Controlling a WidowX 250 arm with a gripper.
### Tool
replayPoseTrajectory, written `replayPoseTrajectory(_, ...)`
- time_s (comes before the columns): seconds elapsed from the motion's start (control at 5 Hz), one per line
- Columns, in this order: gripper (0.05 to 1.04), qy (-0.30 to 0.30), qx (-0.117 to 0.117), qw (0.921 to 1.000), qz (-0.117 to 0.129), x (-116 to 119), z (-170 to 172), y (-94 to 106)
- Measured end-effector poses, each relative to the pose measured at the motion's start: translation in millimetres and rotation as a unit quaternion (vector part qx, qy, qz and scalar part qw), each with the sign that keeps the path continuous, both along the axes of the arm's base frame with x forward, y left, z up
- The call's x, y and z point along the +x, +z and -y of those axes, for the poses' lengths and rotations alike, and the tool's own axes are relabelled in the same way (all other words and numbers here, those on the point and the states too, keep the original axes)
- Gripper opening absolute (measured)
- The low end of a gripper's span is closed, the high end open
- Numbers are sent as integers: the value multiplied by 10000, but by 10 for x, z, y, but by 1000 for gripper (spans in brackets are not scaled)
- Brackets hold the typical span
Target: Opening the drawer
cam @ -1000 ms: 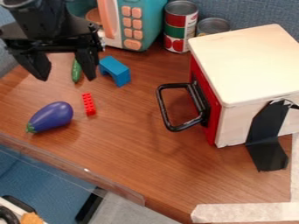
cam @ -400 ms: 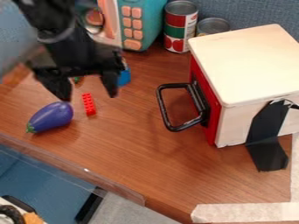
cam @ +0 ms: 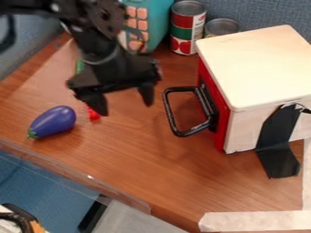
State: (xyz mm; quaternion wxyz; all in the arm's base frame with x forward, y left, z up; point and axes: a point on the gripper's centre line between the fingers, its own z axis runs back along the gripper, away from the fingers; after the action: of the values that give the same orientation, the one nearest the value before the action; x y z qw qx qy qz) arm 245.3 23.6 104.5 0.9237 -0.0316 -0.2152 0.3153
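The hand (cam: 125, 109) has moved away from the back left part of the bench (cam: 176, 182), toward the drawer (cam: 209, 84) and nearer the front edge, while the box (cam: 258, 59) and the eggplant (cam: 53, 122) stay where they were. The hand is pointing down with its fingers apart and nothing between them, well above the bench, to the left of the black handle (cam: 172, 111).

The drawer is in the pale wooden box on the right side of the bench. Its red front sits against the box, the handle sticking out toward the left, and what it holds cannot be seen. A black strip (cam: 276, 136) runs down the box's near side onto the bench, and pale tape (cam: 255, 221) lies along the near right corner.

At the back edge, behind the box, two tins (cam: 188, 27) (cam: 221, 27) stand upright with their metal tops up. Beside them is a teal toy microwave (cam: 159, 18), partly behind the arm; its inside is hidden. The eggplant lies near the front left edge, with a red brick (cam: 94, 114) close by, partly behind the hand.
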Motion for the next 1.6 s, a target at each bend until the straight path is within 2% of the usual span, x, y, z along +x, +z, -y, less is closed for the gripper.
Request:
replayPoseTrajectory(0.4,999,393,-301,9987,70,262,109,-174)
replayPoseTrajectory(0.6,999,453,-294,9985,-15,356,165,-283)
replayPoseTrajectory(1.0,999,581,-293,9979,-36,543,292,-389)
replayPoseTrajectory(1.6,1000,643,-183,9976,-160,606,377,-552)
